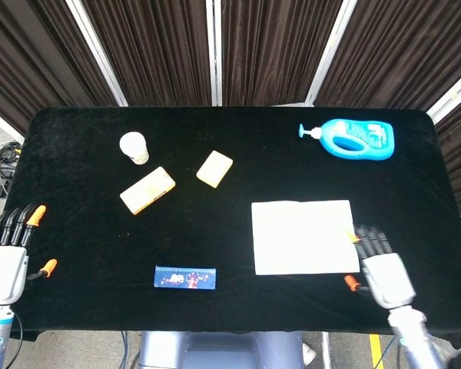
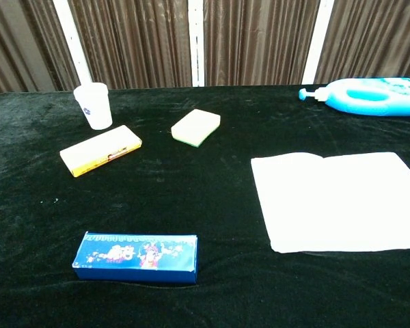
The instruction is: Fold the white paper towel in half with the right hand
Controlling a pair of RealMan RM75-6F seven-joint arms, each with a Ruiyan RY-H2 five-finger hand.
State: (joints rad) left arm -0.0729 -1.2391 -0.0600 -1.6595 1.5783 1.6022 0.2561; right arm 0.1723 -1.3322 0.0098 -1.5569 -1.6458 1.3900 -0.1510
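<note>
The white paper towel (image 1: pixel 304 236) lies flat and unfolded on the black table, right of centre; the chest view shows the towel (image 2: pixel 342 201) with a faint crease near its top. My right hand (image 1: pixel 384 270) is open at the towel's near right corner, its fingertips (image 1: pixel 367 234) reaching the towel's right edge. My left hand (image 1: pixel 6 257) hangs open off the table's near left corner, far from the towel. Only an orange fingertip of my right hand shows in the chest view, at its right edge.
A blue detergent bottle (image 1: pixel 350 139) lies at the far right. A white cup (image 1: pixel 134 147), a yellow case (image 1: pixel 147 190) and a yellow sponge (image 1: pixel 214 168) sit left of centre. A blue box (image 1: pixel 184 277) lies near the front edge of the table (image 1: pixel 77 154).
</note>
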